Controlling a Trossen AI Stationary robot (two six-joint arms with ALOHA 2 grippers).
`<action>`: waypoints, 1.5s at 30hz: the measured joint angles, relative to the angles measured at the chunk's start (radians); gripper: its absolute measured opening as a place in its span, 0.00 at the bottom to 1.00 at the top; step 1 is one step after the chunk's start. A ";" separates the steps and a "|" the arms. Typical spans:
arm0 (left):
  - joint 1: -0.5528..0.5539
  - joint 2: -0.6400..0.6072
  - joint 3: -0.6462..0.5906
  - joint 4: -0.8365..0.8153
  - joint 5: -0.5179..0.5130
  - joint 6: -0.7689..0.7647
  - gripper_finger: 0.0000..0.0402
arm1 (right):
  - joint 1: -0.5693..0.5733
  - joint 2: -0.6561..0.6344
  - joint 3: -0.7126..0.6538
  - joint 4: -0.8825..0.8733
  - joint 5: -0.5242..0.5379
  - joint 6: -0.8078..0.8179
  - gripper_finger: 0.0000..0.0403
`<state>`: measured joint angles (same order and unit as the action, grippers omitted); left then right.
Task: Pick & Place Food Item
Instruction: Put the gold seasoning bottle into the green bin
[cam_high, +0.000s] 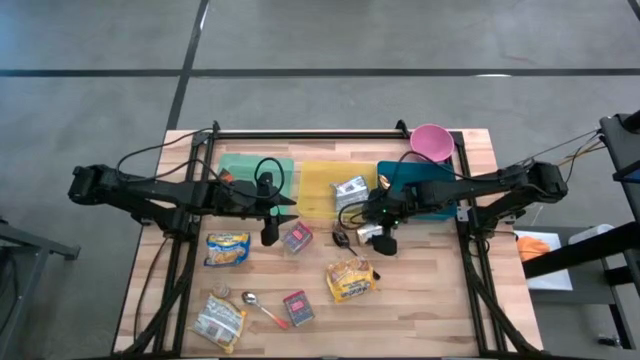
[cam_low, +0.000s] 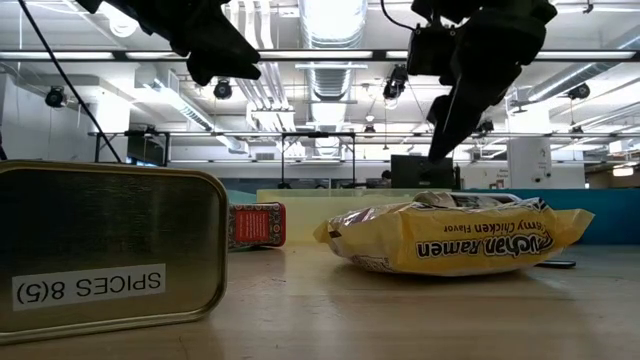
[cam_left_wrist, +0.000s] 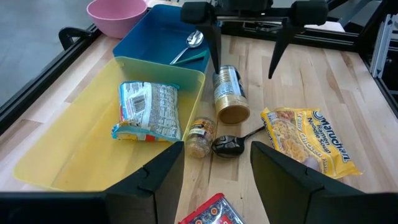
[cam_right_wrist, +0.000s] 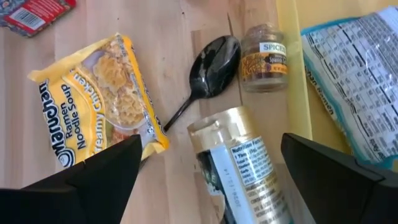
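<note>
Two grippers hover mid-table. Left gripper (cam_high: 270, 238), fingers partly apart and empty, waits near the green bin (cam_high: 245, 168). Right gripper (cam_right_wrist: 205, 180) spreads wide directly over the gold can (cam_right_wrist: 233, 165) lying just outside the yellow bin's (cam_left_wrist: 74, 155) edge, probably lining up a grasp.

grey floor (cam_high: 400, 40), ceiling strip lights (cam_low: 330, 20)
</note>
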<state>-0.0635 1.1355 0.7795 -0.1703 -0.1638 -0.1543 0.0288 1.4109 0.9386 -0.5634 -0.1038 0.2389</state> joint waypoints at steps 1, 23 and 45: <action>0.000 0.000 0.000 0.000 0.000 0.000 0.48 | 0.000 0.000 0.000 -0.005 0.001 0.003 0.94; 0.000 0.000 0.000 0.000 0.000 -0.002 0.48 | 0.169 0.000 -0.008 -0.085 0.244 -0.103 0.94; 0.000 0.000 0.000 -0.007 0.000 -0.002 0.48 | 0.169 0.000 -0.192 0.057 0.287 -0.251 0.94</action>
<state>-0.0631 1.1355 0.7795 -0.1772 -0.1638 -0.1562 0.1982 1.4113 0.7467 -0.5062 0.1833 -0.0124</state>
